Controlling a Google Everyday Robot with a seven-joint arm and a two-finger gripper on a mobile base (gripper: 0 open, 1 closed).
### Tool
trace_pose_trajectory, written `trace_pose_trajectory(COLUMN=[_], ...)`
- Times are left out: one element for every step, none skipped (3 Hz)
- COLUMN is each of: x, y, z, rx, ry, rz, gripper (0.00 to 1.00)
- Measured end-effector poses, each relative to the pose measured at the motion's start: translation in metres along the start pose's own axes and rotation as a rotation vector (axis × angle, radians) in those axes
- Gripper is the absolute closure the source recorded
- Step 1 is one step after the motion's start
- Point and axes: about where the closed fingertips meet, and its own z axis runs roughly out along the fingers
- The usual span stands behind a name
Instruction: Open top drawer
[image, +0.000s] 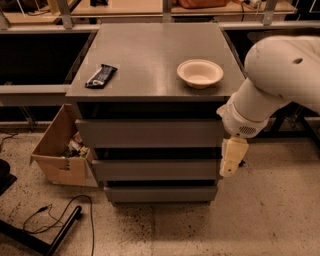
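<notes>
Jaws are fully open; the gripper (228, 169) hangs below-right of the top drawer (150, 133) and should hook its upper edge, pulling straight.

Big white robot arm (280, 70) ran off the right edge!
Its cream two-finger gripper (232, 159) hung beside the grey cabinet's (150, 50) right side, wrist covering the wide matte-grey top drawer's (150, 132) right end; the brown cardboard box's (52, 150) clutter was indistinct.

Three grey drawers: the top drawer (150, 133) plus two lower ones. One bowl (200, 73) and one dark packet (101, 76) on the worktop (150, 47). One cardboard box (57, 157). One tool (228, 170) beside the drawer fronts.
</notes>
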Motion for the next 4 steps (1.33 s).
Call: trace_pose_trajectory(x=[0.004, 0.003, -0.003, -0.006], y=[-0.028, -0.064, -0.087, -0.101], z=[0.043, 0.084, 0.110, 0.134], rx=[0.016, 0.018, 0.011, -0.013], ry=[0.034, 0.063, 0.102, 0.131], rz=[-0.014, -0.025, -0.023, -0.015], gripper=[0.00, 0.00, 0.00, 0.14])
